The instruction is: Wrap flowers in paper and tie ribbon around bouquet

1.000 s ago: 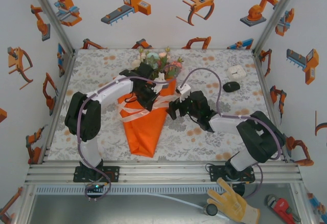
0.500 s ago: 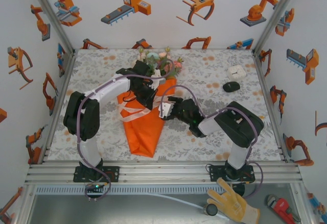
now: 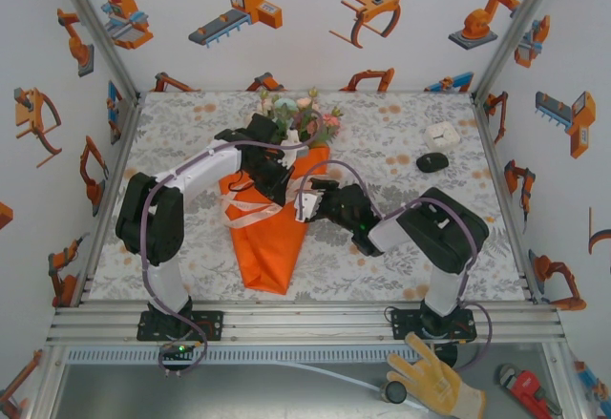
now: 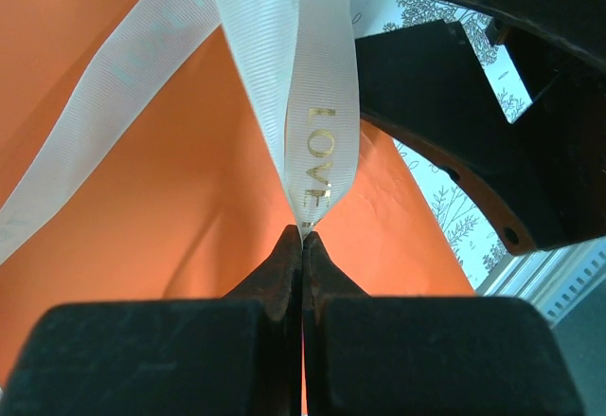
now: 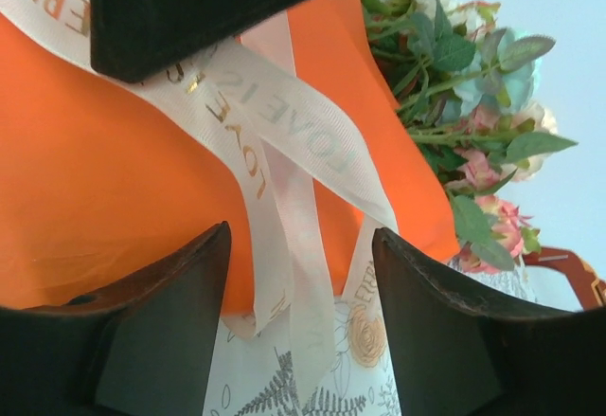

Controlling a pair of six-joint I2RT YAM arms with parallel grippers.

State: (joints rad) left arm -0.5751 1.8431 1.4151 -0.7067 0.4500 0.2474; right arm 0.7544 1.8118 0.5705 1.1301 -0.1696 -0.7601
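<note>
Limp ribbon (image 4: 317,122) draped over the bouquet (image 3: 271,242), mid-surface (image 3: 401,133)
Left gripper (image 4: 303,238) is clenched on a ribbon fold; right gripper (image 5: 301,283) is released, loose strands between its jaws. The ribbon looks light, soft and slippery (the paper (image 5: 95,179) beneath probably creases easily), so pinch it flat near a free end.

White box (image 3: 442,135) sits just beside black oval object (image 3: 432,162) on floral table (image 3: 191,123)

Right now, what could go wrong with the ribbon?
1. The left fingers pinch the ribbon only at their very tips, so a tug might slip it free.
2. The right fingers stand open around several loose strands; closing could catch the wrong one or snag the paper.
</note>
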